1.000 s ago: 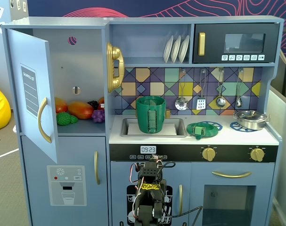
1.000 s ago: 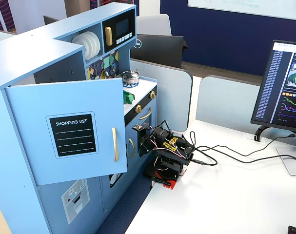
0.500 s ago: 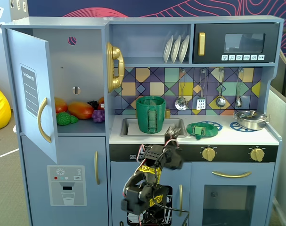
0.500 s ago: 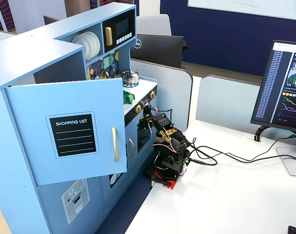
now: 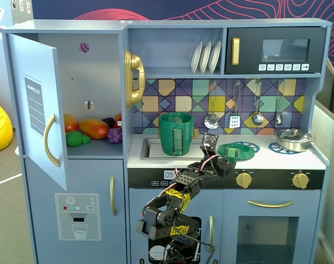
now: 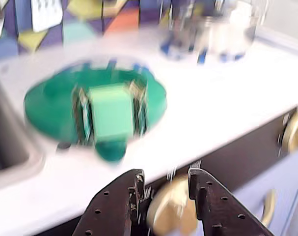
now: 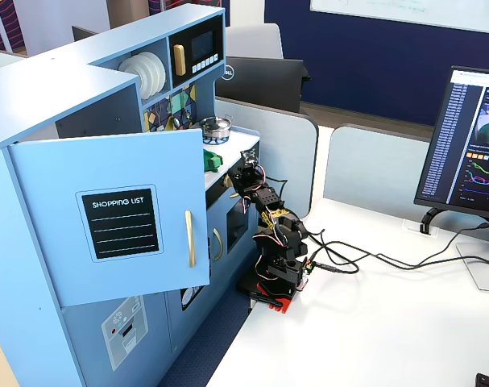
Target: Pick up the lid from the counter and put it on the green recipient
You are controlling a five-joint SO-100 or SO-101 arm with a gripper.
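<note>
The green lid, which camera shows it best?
The wrist view: the lid looks large, tab handle up, though blurred. A fixed view shows it small on the counter; the other shows only a green sliver behind the door.

In the wrist view the lid (image 6: 97, 110) lies on the counter (image 6: 222, 93) beyond the gripper (image 6: 164, 183), slightly left.

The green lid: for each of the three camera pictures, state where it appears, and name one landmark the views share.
A fixed view: the lid lies on the white counter, right of the green pot.
Wrist view: left of centre, beyond the gripper.
A fixed view: mostly hidden behind the open door; only a green edge shows.
Shared landmark: silver pan.
</note>
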